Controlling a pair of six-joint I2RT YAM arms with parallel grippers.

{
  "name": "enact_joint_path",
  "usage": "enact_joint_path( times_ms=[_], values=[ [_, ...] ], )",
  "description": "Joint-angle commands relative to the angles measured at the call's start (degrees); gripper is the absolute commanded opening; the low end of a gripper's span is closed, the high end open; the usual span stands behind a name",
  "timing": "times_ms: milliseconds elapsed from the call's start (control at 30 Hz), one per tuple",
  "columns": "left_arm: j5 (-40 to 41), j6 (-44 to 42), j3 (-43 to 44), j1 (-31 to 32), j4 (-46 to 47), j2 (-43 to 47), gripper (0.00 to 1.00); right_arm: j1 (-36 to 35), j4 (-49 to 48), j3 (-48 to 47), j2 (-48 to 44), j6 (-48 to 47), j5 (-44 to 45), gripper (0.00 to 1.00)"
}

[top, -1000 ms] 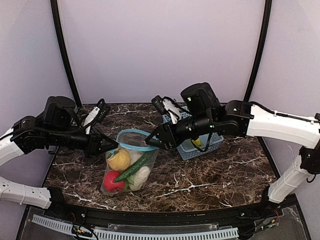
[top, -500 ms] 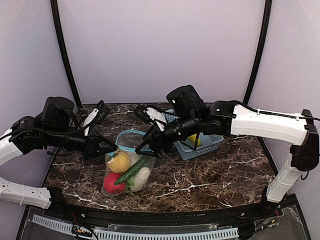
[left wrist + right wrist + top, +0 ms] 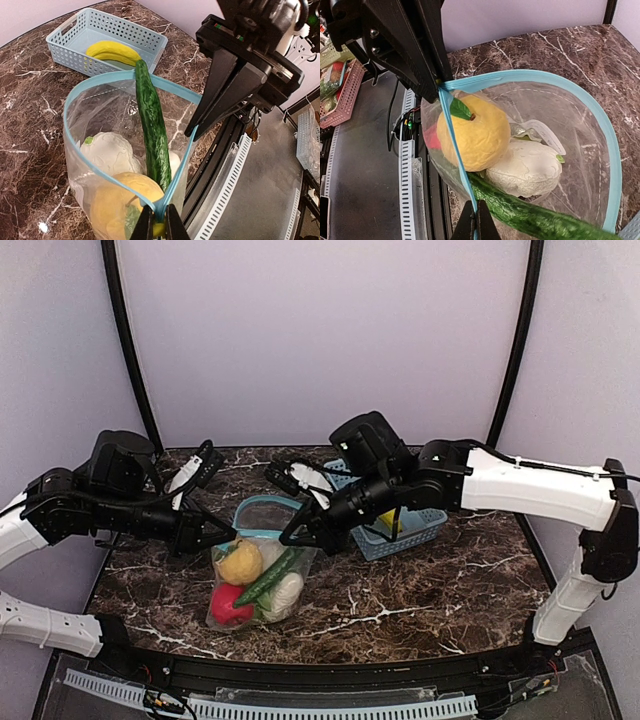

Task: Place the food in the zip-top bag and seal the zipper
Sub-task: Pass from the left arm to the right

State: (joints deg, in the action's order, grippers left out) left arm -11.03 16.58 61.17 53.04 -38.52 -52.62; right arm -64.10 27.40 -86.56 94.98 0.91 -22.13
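Zip-top bag (image 3: pixel 262 570) upright on marble table (image 3: pixel 450 590), near centre, mouth up. Left gripper (image 3: pixel 160 222) clenched on zipper (image 3: pixel 100 82) at 9 o'clock end of mouth. Right gripper (image 3: pixel 476 220) pinched tight on same teal strip at 3 o'clock end. Mouth gaping wide between them. Inside: orange (image 3: pixel 475 132), cauliflower (image 3: pixel 525 170), red apple (image 3: pixel 228 605) down at bottom, and cucumber (image 3: pixel 152 125) leaning, upper end reaching mouth rim. Basket (image 3: pixel 410 538) at 3 o'clock of bag, banana (image 3: pixel 112 52) lying in it.
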Motion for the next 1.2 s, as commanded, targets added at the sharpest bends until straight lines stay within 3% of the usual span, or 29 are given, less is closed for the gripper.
enact_joint_path(
  times_ms=[0,267,500,633,700,833,900,1000,1167],
  values=[
    [0.48,-2.66,3.69,-0.08,0.73,-2.64,0.01,0.13,5.67,-3.22,-5.82,-0.54,8.34,0.00],
    [-3.01,-6.65,4.93,-0.64,4.36,-6.95,0.01,-1.48,12.20,-3.81,-7.88,0.79,15.03,0.00],
    [-3.79,-6.09,-0.39,-0.76,6.86,-9.27,0.02,-3.70,10.13,1.85,-5.53,6.89,18.26,0.00],
    [-2.75,-3.95,-3.57,-0.81,8.58,-6.95,0.19,-3.83,7.47,3.31,-5.67,10.31,20.35,0.00],
    [-2.39,-2.95,-5.09,-0.80,9.54,-4.74,0.32,-3.84,6.72,3.13,-5.81,11.38,21.22,0.00],
    [-1.85,-1.40,-8.02,-0.83,10.88,0.04,0.68,-3.82,5.92,1.89,-5.24,12.24,21.66,0.00],
    [-1.55,-0.84,-9.37,-0.85,11.15,1.83,0.74,-3.84,5.97,1.07,-4.80,12.49,21.77,0.00],
    [-0.92,-0.29,-10.39,-0.83,10.87,3.25,0.74,-3.82,6.04,0.28,-4.30,12.67,21.45,0.00],
    [-0.08,-0.43,-9.83,-0.91,10.78,3.17,0.57,-3.84,6.00,-0.09,-4.43,13.13,21.08,0.00]
  ],
)
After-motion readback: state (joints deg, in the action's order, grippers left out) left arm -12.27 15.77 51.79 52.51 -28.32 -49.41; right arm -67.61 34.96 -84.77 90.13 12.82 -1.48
